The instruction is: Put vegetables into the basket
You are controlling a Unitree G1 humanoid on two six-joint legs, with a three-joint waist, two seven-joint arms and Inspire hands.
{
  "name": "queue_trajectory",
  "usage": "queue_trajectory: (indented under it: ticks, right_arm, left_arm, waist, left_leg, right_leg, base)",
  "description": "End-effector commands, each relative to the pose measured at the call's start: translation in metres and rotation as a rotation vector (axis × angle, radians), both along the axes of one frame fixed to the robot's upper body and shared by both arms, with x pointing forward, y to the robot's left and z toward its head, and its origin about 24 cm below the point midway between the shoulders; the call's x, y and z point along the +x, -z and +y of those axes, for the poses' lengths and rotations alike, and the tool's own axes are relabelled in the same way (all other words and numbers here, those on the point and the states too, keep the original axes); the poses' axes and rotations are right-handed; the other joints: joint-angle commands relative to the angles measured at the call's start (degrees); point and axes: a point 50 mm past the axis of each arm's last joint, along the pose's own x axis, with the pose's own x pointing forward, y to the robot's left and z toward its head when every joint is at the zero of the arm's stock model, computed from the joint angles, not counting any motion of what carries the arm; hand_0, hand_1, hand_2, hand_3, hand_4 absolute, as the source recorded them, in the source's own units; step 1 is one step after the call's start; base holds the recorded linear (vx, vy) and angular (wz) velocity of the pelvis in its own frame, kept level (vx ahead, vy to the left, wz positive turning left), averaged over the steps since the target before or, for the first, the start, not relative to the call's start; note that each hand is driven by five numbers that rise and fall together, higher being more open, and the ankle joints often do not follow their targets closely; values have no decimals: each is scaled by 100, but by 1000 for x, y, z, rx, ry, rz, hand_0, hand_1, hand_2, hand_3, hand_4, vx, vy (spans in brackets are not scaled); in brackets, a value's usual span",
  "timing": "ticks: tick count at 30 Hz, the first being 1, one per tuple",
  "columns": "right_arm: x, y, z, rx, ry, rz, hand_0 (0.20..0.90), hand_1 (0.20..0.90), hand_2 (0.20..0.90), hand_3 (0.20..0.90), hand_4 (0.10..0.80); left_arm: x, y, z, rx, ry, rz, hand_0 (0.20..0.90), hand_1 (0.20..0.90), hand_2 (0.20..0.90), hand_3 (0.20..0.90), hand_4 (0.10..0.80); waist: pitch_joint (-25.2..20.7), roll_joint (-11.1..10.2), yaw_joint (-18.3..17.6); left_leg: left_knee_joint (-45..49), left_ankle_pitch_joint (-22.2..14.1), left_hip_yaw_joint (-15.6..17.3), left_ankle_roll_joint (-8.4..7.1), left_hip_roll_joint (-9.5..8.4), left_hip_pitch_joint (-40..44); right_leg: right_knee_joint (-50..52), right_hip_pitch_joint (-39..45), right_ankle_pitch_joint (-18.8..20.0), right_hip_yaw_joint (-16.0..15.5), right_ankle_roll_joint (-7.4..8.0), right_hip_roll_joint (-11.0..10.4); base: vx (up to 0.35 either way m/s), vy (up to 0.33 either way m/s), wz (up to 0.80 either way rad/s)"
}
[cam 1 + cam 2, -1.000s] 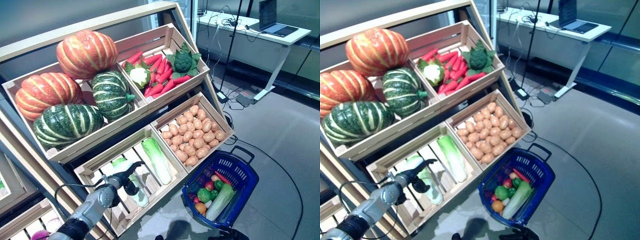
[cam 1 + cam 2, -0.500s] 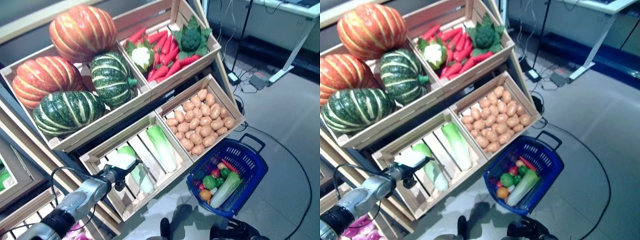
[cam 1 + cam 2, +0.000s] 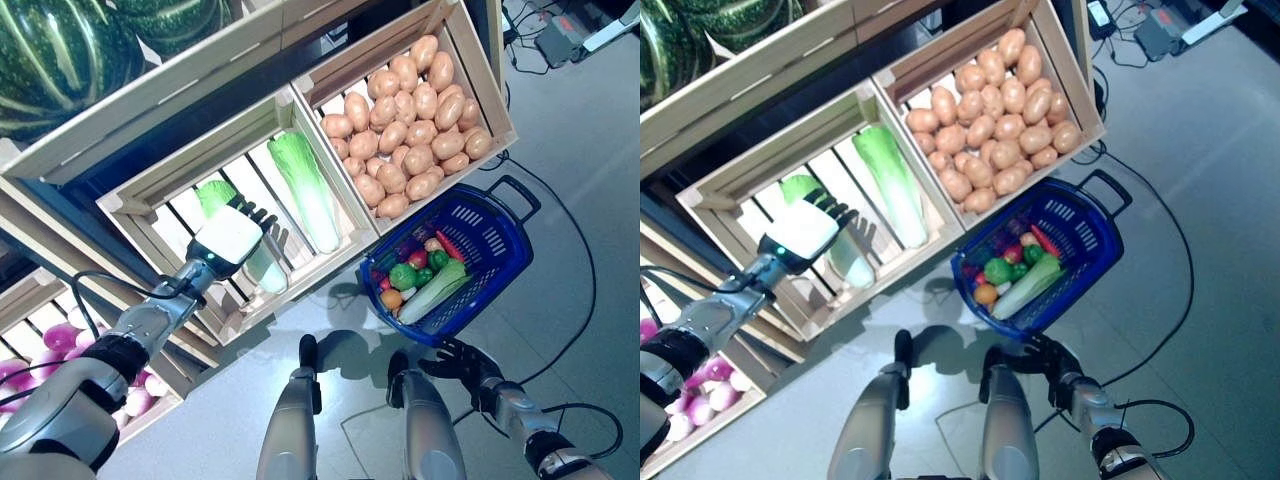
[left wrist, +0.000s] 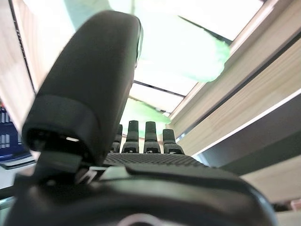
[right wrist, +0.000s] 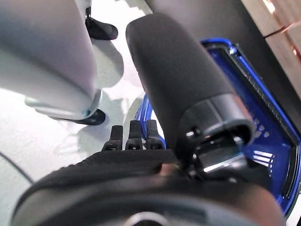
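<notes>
The silver-grey left arm (image 3: 120,345) reaches up and forward from the lower left, stretched nearly straight. Its dark left hand (image 3: 232,238), with a white cover on its back, is held level, and its fingers (image 3: 262,216) are extended straight ahead in a row, spread slightly apart. In the left wrist view the thick dark thumb (image 4: 89,89) stands clear of the row of fingers, closed on nothing.

The silver-grey right arm (image 3: 525,425) comes in low from the lower right, bent toward the middle. Its dark right hand (image 3: 462,357) hangs low with fingers relaxed and loosely spread; the right wrist view shows its thumb (image 5: 183,89) apart from straight fingers (image 5: 134,136), holding nothing.
</notes>
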Motion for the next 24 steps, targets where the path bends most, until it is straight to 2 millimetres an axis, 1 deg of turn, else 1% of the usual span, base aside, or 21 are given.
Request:
queue_trajectory:
  ticks: [1, 3, 9, 10, 15, 19, 22, 24]
  right_arm:
    - [1, -13, -12, 12, 38, -93, 900, 900, 900, 900, 800]
    - [10, -23, -13, 12, 40, -125, 900, 900, 900, 900, 800]
    - [21, -38, -21, 6, 60, -170, 900, 900, 900, 900, 800]
    - [22, -41, -26, -2, 65, -174, 900, 900, 900, 900, 800]
    - [27, -51, -35, -15, 77, -198, 900, 900, 900, 900, 800]
    - [31, -57, -39, -11, 93, -224, 900, 900, 900, 900, 800]
    - [34, -65, -41, -16, 90, -251, 900, 900, 900, 900, 800]
    - [39, -71, -42, -14, 92, -275, 900, 900, 900, 900, 800]
  left_arm:
    - [3, -29, 11, -17, -4, -232, 900, 900, 900, 900, 800]
    - [3, -25, 17, 9, -31, -216, 900, 900, 900, 900, 800]
    - [0, -20, 27, 40, -80, -184, 900, 900, 900, 900, 800]
    - [-1, -19, 31, 44, -98, -176, 900, 900, 900, 900, 800]
    - [-4, -17, 35, 82, -106, -166, 900, 900, 900, 900, 800]
    - [-3, -13, 33, 133, -106, -134, 900, 900, 900, 900, 800]
    - [-1, -16, 36, 158, -137, -138, 900, 900, 900, 900, 800]
    - [1, -24, 39, 116, -156, -158, 900, 900, 900, 900, 800]
  waist:
    - [-247, -11, -120]
    - [-185, -45, -146]
    - [-90, -63, -171]
    - [-52, -57, -162]
    - [29, -51, -164]
    - [69, -55, -180]
    - [160, -65, -193]
    - [208, -78, -193]
  left_leg:
    - [1138, -835, 21, 6, 116, -386]
    - [1395, -936, 36, 21, 112, -590]
    - [1756, -1122, 58, 39, 85, -817]
    - [1848, -1192, 74, 51, 94, -841]
    - [2145, -1352, 50, 38, 83, -1008]
    - [2245, -1403, 32, 24, 76, -1101]
    - [2303, -1394, 16, 2, 82, -1215]
    - [2346, -1403, 15, 5, 108, -1295]
  right_leg:
    - [-244, 2, 474, 326, -71, 2]
    - [77, -259, 392, 400, -41, -27]
    - [470, -545, 261, 472, -19, -71]
    - [605, -603, 197, 472, -17, -86]
    - [882, -794, 95, 481, -4, -119]
    - [978, -906, 77, 492, 7, -124]
    - [1086, -1044, 73, 494, 27, -136]
    - [1147, -1140, 66, 493, 39, -134]
  base:
    - [-15, 49, -11]
    - [-26, 71, -10]
    - [0, 55, -4]
    - [20, 51, -2]
    - [5, 9, -1]
    - [0, 0, 0]
    - [-14, 6, 1]
    - [-51, 9, 2]
